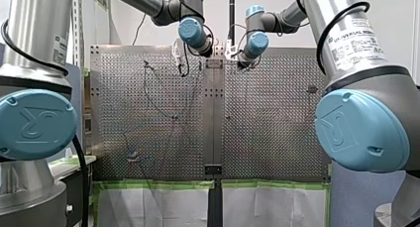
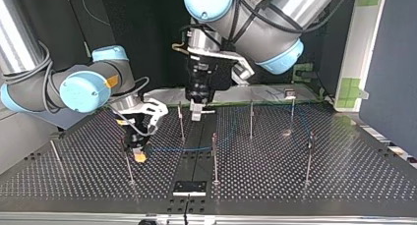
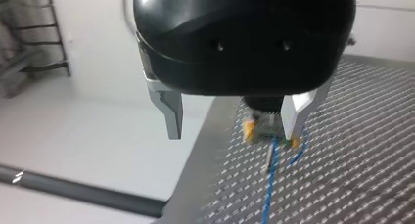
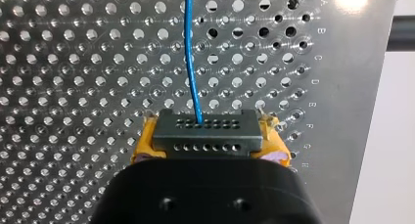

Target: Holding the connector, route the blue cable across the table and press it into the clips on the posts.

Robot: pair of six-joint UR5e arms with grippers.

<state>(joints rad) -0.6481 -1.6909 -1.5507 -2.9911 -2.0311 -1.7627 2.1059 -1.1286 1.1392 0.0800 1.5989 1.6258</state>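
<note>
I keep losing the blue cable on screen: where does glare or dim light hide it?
Right wrist view: glare spot at the table edge, well off the cable, which reads plainly. Front view: shiny table, cable thin and dark. Top view: dark table, cable faint blue.

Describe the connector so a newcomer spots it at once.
On the perforated table, find my right gripper with yellow pads. Between them sits the connector: a dark block with two rows of small holes, the blue cable leaving its middle.

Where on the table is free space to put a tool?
Bare: the table at the top view's right, past the outer post. Crowded: the middle, with the blue cable, posts, my left hand and my right hand.
</note>
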